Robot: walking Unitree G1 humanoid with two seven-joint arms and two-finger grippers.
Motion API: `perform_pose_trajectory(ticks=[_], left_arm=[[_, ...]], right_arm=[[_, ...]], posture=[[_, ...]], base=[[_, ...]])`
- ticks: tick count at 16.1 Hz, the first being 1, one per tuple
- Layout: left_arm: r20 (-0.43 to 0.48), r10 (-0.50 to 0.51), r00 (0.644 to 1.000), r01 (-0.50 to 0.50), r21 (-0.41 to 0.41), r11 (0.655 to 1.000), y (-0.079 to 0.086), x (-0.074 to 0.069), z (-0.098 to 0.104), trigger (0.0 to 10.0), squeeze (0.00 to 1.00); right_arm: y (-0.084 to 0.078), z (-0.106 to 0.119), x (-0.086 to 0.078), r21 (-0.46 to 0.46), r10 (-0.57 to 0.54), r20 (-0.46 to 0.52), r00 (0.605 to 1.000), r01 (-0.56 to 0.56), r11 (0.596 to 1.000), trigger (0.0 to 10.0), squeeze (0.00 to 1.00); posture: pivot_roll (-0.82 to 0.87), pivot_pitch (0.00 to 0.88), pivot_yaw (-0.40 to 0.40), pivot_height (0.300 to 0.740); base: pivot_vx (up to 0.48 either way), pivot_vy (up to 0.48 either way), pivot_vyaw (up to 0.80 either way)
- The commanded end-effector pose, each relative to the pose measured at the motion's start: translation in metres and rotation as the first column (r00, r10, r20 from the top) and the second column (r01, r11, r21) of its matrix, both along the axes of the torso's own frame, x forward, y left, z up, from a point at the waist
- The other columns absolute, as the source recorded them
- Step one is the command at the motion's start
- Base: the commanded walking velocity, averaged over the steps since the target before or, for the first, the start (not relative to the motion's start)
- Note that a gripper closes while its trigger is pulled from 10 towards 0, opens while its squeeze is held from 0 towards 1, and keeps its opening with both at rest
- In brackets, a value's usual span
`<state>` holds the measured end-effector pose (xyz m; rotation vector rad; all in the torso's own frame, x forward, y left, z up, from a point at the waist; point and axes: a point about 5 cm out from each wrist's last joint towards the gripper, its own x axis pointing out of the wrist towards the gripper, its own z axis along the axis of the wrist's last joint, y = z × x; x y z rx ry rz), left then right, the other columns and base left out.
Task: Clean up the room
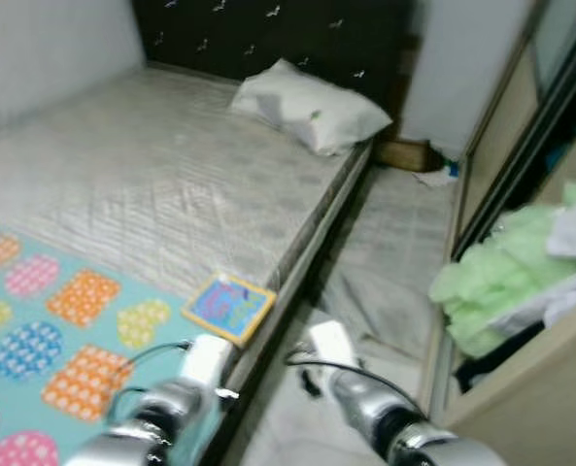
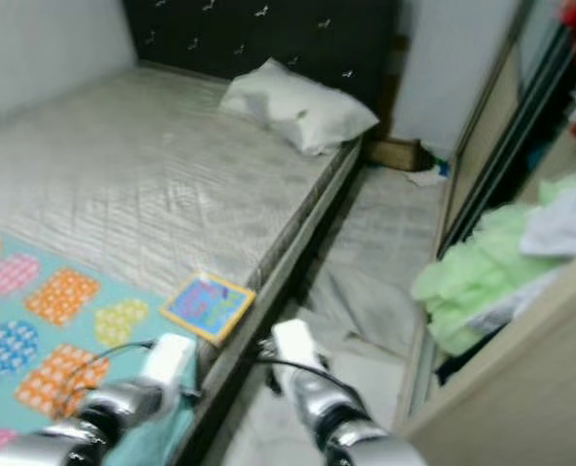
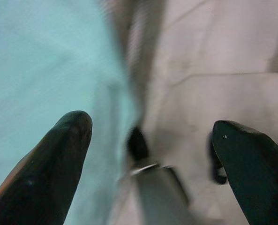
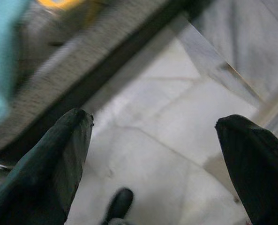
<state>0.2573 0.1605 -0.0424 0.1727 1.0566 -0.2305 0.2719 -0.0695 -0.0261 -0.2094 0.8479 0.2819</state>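
Observation:
A small square picture book (image 1: 228, 308) with a yellow border lies at the near edge of the bare grey mattress (image 1: 152, 165). Beside it spreads a teal blanket (image 1: 54, 340) with coloured shapes. A white pillow (image 1: 307, 105) rests at the head of the bed. Grey marble tiles cover the floor between bed and wardrobe. My left gripper (image 3: 153, 126) hangs open over the bed's edge, with the blanket on one side and the floor on the other. My right gripper (image 4: 155, 119) is open above the pale floor tiles beside the bed frame, holding nothing.
An open wardrobe (image 1: 521, 165) on the right spills light green clothes (image 1: 491, 282) and other garments. A brown box (image 1: 404, 153) and some litter (image 1: 438, 177) sit at the far end of the narrow aisle. The dark headboard (image 1: 268, 34) stands against the back wall.

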Motion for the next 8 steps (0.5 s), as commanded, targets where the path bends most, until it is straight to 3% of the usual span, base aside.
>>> perform_pose_trajectory(ticks=[1, 3, 6, 8], left_arm=[[0.015, -0.007, 1.0, 0.007, -0.01, 1.0, -0.003, 0.004, 0.003, 10.0, 0.0], [0.026, -0.002, 1.0, 0.002, -0.011, 1.0, -0.003, 0.005, 0.004, 10.0, 0.0], [0.136, 0.004, 0.991, -0.002, -0.016, 1.0, -0.004, 0.024, 0.018, 10.0, 0.0], [0.176, 0.058, 0.983, -0.047, -0.066, 0.997, -0.003, 0.034, 0.027, 10.0, 0.0]], right_arm=[[0.001, 0.002, 0.002, 0.001, 0.005, 0.007, 1.0, -0.005, 1.0, 10.0, 0.0], [0.003, 0.003, 0.003, 0.005, 0.016, 0.015, 1.0, -0.016, 1.0, 10.0, 0.0], [0.011, 0.015, 0.014, 0.021, 0.051, 0.092, 0.994, -0.053, 0.998, 10.0, 0.0], [0.013, 0.026, 0.024, 0.017, 0.076, 0.153, 0.985, -0.079, 0.997, 10.0, 0.0]], posture=[[-0.11, 0.0, -0.023, 0.74], [-0.11, 0.0, -0.023, 0.74], [-0.11, 0.0, -0.023, 0.74], [-0.11, 0.0, -0.027, 0.74]], base=[[0.0, 0.0, 0.8], [0.0, 0.0, 0.8], [0.0, 0.0, 0.8], [0.0, 0.0, 0.8]])
